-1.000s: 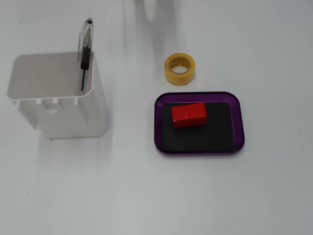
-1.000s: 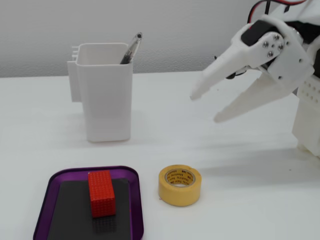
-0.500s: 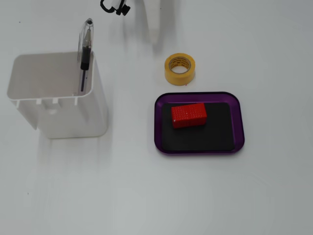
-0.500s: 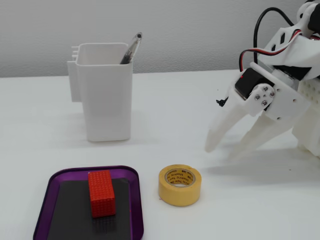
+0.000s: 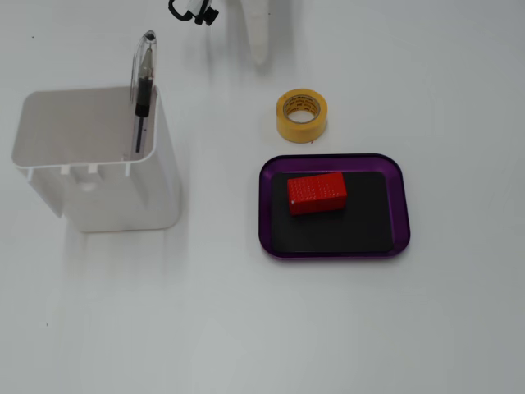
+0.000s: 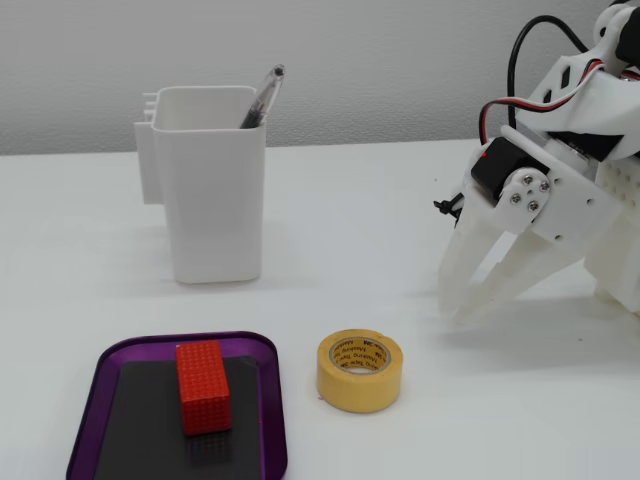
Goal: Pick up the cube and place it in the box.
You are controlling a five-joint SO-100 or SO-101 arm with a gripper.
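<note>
You can see the cube (image 5: 317,193) lying flat on the black floor of the box (image 5: 400,205), just beside the yellow tape roll (image 6: 360,369) on the counter (image 6: 400,220), while your end effector (image 6: 465,305) hangs empty well apart, fingers seemingly only narrowly parted.

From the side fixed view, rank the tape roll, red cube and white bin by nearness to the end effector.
End effector sits at right, open and empty.
1. Yellow tape roll, just left of it and toward the camera.
2. White bin and red cube in the purple tray: too close to call.
</note>
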